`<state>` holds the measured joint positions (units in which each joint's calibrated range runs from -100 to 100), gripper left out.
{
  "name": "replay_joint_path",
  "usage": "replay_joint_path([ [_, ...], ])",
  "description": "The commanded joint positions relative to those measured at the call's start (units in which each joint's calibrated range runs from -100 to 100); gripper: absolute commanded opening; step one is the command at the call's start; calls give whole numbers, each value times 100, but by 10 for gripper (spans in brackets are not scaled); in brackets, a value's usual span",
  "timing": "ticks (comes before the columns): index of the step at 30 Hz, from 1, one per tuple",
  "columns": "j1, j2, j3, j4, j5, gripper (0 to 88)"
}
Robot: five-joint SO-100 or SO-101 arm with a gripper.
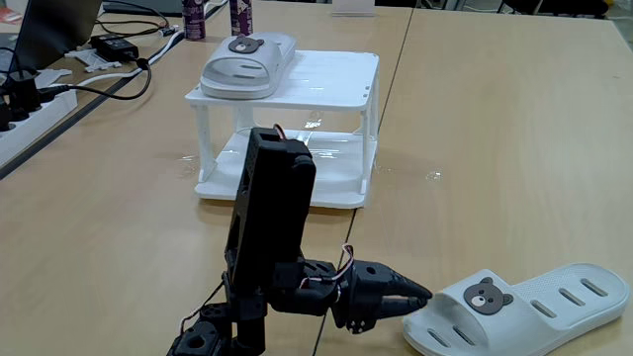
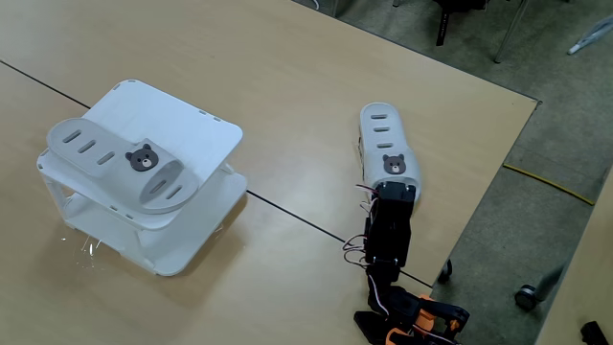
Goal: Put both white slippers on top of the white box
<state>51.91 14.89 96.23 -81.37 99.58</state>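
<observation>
One white slipper point(image 1: 242, 64) with a bear badge lies on the flat top of the white box point(image 1: 336, 79), toward its left side; in the other fixed view this slipper point(image 2: 120, 163) rests across the box point(image 2: 206, 129). The second white slipper point(image 1: 539, 302) lies flat on the wooden table at the lower right. My black gripper point(image 1: 423, 297) reaches low over the table, and its tips meet that slipper's badge end. From above, the gripper point(image 2: 396, 189) overlaps the near end of the slipper point(image 2: 383, 134). The jaws look narrow, and the gap between them is hidden.
Cables and a power adapter point(image 1: 117, 46) lie at the back left of the table, with two dark bottles point(image 1: 194, 18) behind the box. The table's edge point(image 2: 498, 168) runs close to the right of the second slipper. Bare wood lies between box and arm.
</observation>
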Motion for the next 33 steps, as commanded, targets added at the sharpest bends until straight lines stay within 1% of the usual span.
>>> replay_joint_path([
  [1,302,89,35,-128,42,8],
  [5,245,89,-263,-128,42,18],
  [6,245,89,-389,-128,42,38],
  [9,245,89,-714,-128,42,160],
  [10,245,89,-804,-128,42,185],
  [16,245,97,-1003,-128,42,195],
  [20,237,409,-1544,-120,42,195],
  [33,228,2302,-4602,-33,42,195],
])
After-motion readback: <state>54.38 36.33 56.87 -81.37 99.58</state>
